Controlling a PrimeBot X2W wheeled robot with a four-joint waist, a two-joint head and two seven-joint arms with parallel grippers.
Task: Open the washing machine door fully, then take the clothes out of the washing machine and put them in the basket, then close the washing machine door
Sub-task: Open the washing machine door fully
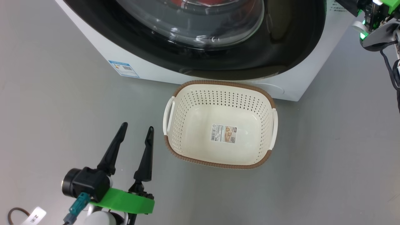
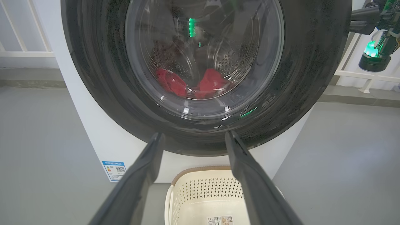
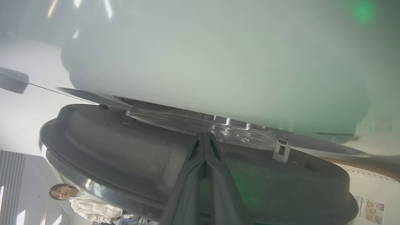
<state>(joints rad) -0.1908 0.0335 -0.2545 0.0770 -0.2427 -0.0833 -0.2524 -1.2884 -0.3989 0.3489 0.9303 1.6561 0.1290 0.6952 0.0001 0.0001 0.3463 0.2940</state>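
The white washing machine (image 1: 93,40) fills the top of the head view. Its door (image 1: 281,47) has a glossy black rim around bulging glass, and red clothes (image 2: 209,82) lie in the drum behind it. In the right wrist view the door (image 3: 125,147) stands slightly ajar from the white front. My right gripper (image 3: 204,135) is shut, its tips pushed into that gap near the latch (image 3: 281,150). The cream basket (image 1: 218,84) sits on the floor below the door, with nothing in it but a sticker. My left gripper (image 1: 137,126) hangs open and holds nothing, left of the basket.
Grey floor surrounds the machine and basket. A blue label (image 1: 124,68) is on the machine's lower left front. White railings (image 2: 25,47) stand behind it on both sides. A person (image 3: 78,200) is at the lower left of the right wrist view.
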